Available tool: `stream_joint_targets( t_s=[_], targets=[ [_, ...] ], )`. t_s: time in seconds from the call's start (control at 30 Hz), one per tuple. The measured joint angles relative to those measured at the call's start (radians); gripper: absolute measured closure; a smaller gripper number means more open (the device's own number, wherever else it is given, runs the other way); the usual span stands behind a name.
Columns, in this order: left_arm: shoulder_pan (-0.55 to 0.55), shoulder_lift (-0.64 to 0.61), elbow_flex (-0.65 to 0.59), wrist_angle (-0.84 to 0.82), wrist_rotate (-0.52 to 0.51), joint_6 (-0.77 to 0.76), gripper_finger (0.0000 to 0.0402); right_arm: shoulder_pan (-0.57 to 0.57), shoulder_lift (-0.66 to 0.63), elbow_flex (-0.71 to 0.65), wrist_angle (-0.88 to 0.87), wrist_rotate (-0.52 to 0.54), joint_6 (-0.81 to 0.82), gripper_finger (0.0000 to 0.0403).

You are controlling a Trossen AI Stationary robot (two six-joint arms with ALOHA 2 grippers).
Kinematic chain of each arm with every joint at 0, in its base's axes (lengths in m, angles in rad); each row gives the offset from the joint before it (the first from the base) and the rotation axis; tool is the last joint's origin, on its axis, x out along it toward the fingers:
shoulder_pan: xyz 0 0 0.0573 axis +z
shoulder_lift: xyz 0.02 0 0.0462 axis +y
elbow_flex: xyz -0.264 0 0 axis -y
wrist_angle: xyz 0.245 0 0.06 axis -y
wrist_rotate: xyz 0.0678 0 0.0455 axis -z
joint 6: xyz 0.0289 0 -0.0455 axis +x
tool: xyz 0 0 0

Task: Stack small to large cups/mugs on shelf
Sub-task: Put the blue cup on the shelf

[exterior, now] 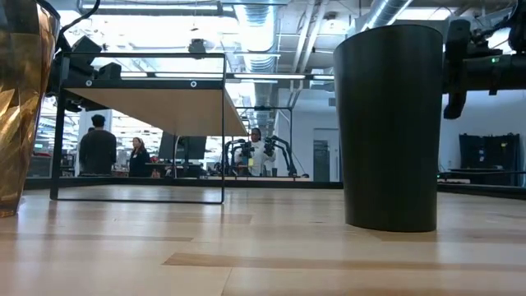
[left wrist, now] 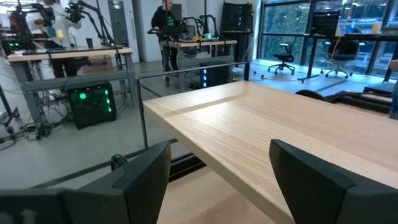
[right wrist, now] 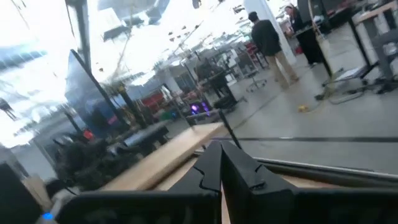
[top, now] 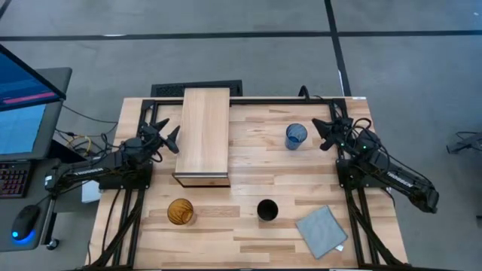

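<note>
The light-wood shelf stands left of centre at the back of the table, and its top also shows in the left wrist view. The translucent blue cup stands upright right of it. The black cup and the amber cup stand upright near the front edge; both show in the low view, black and amber. My left gripper is open and empty beside the shelf's left side. My right gripper is shut and empty just right of the blue cup.
A folded grey-blue cloth lies at the front right corner. The slatted tabletop is bare between the shelf and the cups. People and other workbenches show in the room beyond the table.
</note>
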Motion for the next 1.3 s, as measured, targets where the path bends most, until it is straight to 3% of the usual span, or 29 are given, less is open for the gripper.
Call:
stream_joint_targets(
  t_s=[0.3, 0.57, 0.8, 1.03, 1.3],
  targets=[
    [0.000, 0.000, 0.000, 0.000, -0.008, 0.007, 0.0136, 0.000, 0.161, 0.330, -0.243, 0.000, -0.100, 0.0378],
    [0.000, 0.000, 0.000, 0.000, -0.010, 0.006, 0.0136, 0.008, 0.494, 0.758, -0.720, -0.001, -0.219, 0.0382],
    [0.000, 0.000, 0.000, 0.000, -0.016, 0.005, 0.0136, 0.008, 0.722, 1.017, -0.879, -0.004, -0.230, 0.0376],
    [0.000, 0.000, 0.000, 0.000, -0.020, 0.005, 0.0136, 0.008, 0.870, 1.166, -0.931, -0.003, -0.324, 0.0374],
    [0.000, 0.000, 0.000, -0.001, -0.034, 0.005, 0.0136, 0.006, 0.915, 1.211, -0.931, -0.003, -0.333, 0.0374]
  ],
)
